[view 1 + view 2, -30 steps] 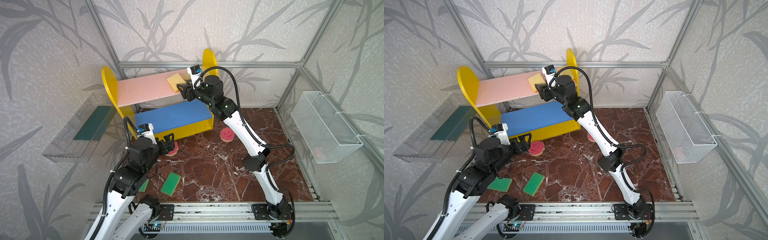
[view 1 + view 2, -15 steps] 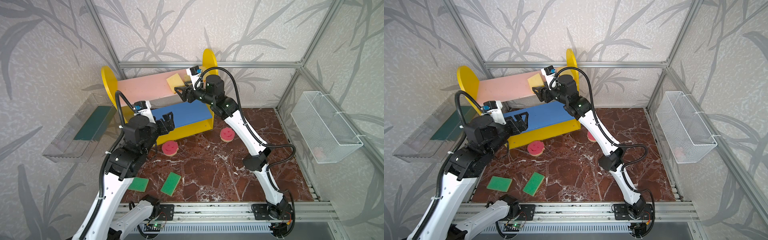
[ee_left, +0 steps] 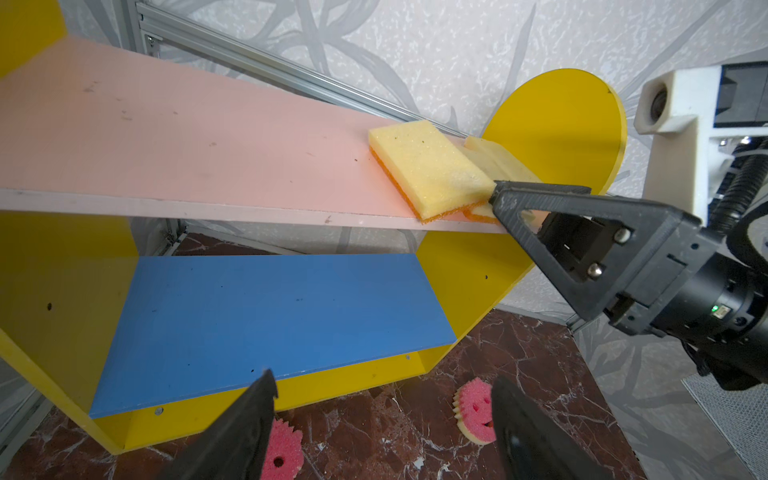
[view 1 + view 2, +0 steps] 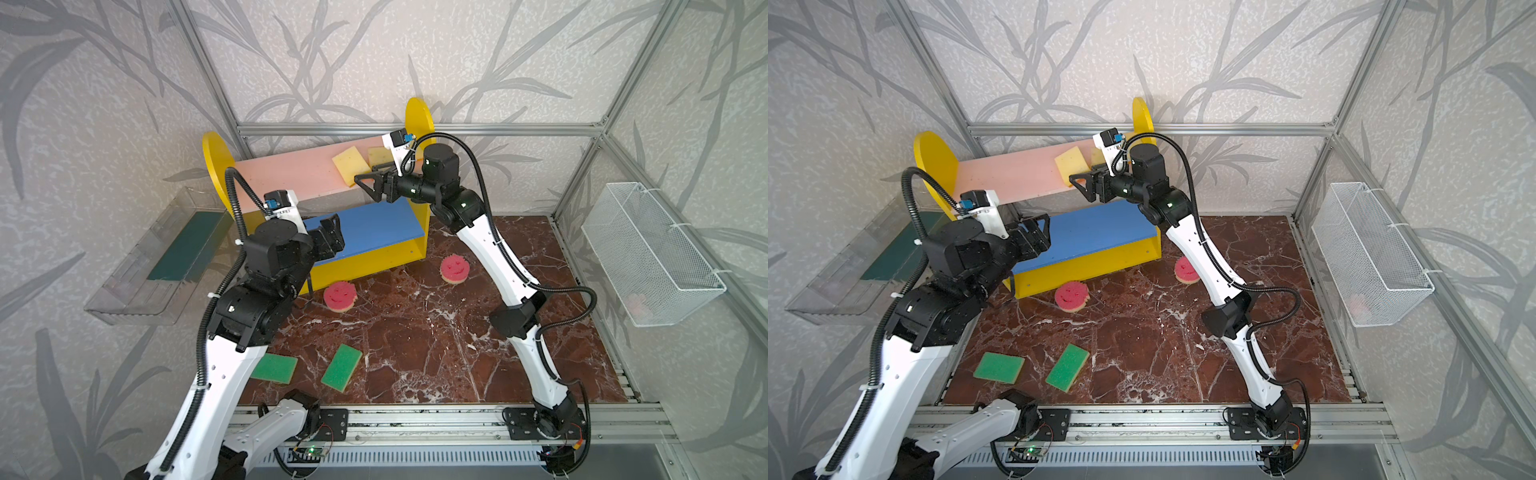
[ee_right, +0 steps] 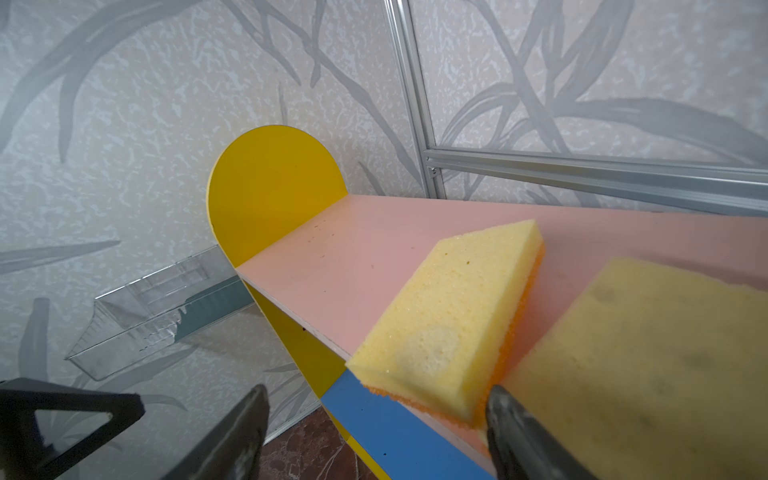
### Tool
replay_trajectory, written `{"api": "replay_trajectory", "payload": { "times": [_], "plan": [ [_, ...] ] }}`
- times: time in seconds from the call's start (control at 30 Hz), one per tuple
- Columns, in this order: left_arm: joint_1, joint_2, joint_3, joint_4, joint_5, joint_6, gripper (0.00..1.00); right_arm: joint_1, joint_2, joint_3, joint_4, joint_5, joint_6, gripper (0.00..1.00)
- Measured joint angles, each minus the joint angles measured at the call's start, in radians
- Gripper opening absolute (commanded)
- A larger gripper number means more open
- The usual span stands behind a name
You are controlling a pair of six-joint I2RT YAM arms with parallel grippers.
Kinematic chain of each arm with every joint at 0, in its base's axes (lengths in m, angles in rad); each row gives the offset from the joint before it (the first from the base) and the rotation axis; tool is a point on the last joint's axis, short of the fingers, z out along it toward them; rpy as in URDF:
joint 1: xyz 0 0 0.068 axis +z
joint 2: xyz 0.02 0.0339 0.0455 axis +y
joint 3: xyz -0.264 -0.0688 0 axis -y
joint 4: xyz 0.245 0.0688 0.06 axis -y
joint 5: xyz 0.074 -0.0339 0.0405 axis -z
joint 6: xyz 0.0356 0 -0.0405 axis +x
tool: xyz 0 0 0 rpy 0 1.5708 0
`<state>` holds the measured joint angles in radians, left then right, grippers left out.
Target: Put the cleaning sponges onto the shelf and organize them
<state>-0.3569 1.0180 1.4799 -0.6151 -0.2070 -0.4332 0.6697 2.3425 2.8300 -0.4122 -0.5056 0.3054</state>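
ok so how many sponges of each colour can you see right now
yellow sponges with orange face, on the pink board: 2
green-faced sponges, on the floor: 2
pink smiley sponges, on the floor: 2
pinkish thing in the wire basket: too unclear, not counted
total: 6

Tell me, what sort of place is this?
Likely a robot lab test cell, not a home: aluminium frame, wallpapered panels, and a left arm and right arm bolted to a rail.

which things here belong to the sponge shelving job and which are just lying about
Job: three-tier shelf with yellow sides; two yellow orange-backed rectangular sponges; two green-faced rectangular sponges; two round pink smiley sponges.
Lying about: clear plastic tray with green mat; white wire mesh basket.
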Motion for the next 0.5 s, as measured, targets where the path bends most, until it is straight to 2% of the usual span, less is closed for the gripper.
{"api": "replay_trajectory", "payload": {
  "times": [0.07,0.13,0.23,0.37,0.47,0.5],
  "plan": [
    [0.003,0.016,0.01,0.004,0.002,-0.002,0.71,-0.002,-0.002,0.0,0.003,-0.028,0.009,0.67],
    [0.006,0.026,0.009,0.007,0.005,-0.006,0.65,-0.004,-0.004,0.0,0.004,-0.046,0.014,0.54],
    [0.014,0.035,0.005,0.021,0.018,-0.017,0.63,-0.005,-0.01,0.0,0.003,-0.056,0.008,0.43],
    [0.033,0.041,-0.015,0.043,0.035,-0.037,0.7,-0.008,-0.024,0.0,-0.014,-0.056,-0.013,0.44],
    [0.054,0.058,-0.013,0.048,0.046,-0.039,0.74,-0.012,-0.039,0.0,-0.04,-0.053,-0.029,0.54],
    [0.064,0.069,-0.007,0.047,0.051,-0.038,0.74,-0.014,-0.044,0.0,-0.048,-0.052,-0.032,0.54]
  ]
}}
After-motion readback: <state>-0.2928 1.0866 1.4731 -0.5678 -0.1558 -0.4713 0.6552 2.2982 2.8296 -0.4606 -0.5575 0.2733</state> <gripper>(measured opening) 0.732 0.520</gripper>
